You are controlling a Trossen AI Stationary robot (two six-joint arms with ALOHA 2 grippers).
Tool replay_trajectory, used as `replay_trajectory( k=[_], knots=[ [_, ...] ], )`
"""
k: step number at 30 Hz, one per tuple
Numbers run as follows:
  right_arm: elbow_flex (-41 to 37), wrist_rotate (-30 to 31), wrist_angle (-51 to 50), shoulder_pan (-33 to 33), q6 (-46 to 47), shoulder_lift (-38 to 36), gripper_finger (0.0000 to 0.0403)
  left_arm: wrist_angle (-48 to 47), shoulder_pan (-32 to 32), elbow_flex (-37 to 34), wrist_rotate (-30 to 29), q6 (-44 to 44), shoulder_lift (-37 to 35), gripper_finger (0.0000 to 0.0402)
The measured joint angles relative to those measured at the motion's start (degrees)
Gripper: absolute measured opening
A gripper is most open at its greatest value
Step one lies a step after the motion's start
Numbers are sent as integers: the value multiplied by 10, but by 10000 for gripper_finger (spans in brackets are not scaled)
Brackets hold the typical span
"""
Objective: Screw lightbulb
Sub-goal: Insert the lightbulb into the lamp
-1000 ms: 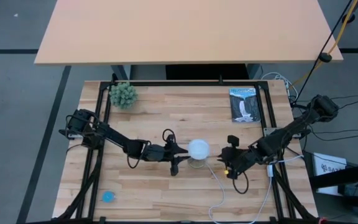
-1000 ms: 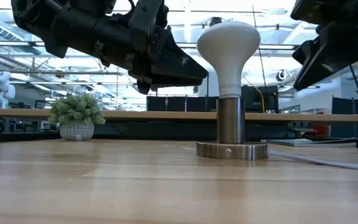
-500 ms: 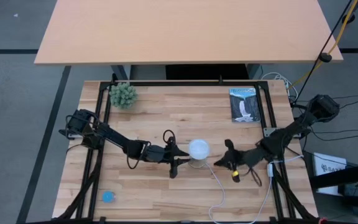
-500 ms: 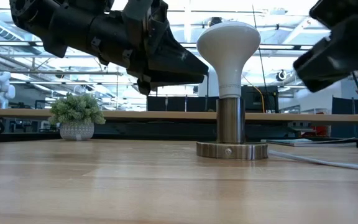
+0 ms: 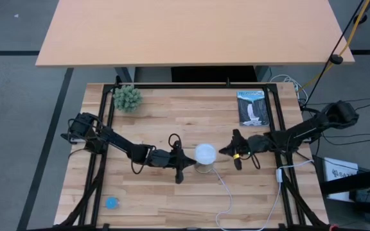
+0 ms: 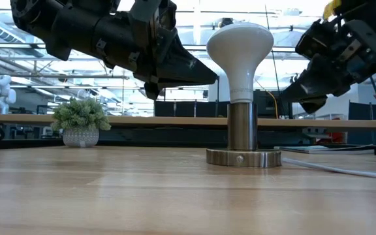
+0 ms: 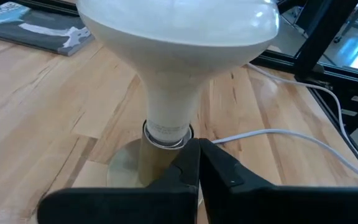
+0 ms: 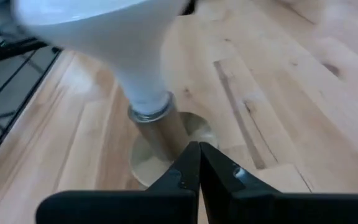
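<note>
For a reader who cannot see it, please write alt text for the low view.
A white lightbulb stands upright in a metal socket on a wooden table. The left gripper and the right gripper, both shut, hang on either side, apart from it. A small potted plant stands behind.

Lightbulb [image 5: 205, 153] upright in socket [image 6: 243, 156] mid-table [image 5: 172, 192], toward front edge. Plant [image 5: 127, 98] back-left corner, booklet [image 5: 252, 108] back-right. Left gripper [image 5: 186, 162] left of bulb, right gripper [image 5: 227, 151] right.
</note>
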Motion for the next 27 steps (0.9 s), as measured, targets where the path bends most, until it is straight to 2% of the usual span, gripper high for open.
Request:
replay_trajectory(
  k=[3,9,11,16,19,23,27],
  knots=[
    [0,16,6,0,14,5,0,0,-3,0,0,0,0,3],
    [0,-3,47,-33,-86,23,0,5,-12,1,1,0,8,1],
    [0,-51,44,-79,-96,24,0,0,-12,11,1,0,24,1],
    [26,-257,-2,-213,-107,26,0,-6,0,63,35,30,71,1],
    [45,-325,-21,-241,-135,33,0,-11,10,79,55,31,79,1],
    [52,-326,-21,-208,-144,50,0,-14,15,83,60,31,79,0],
    [52,-258,-10,-152,-126,84,0,-18,14,83,63,31,79,0]
  ],
)
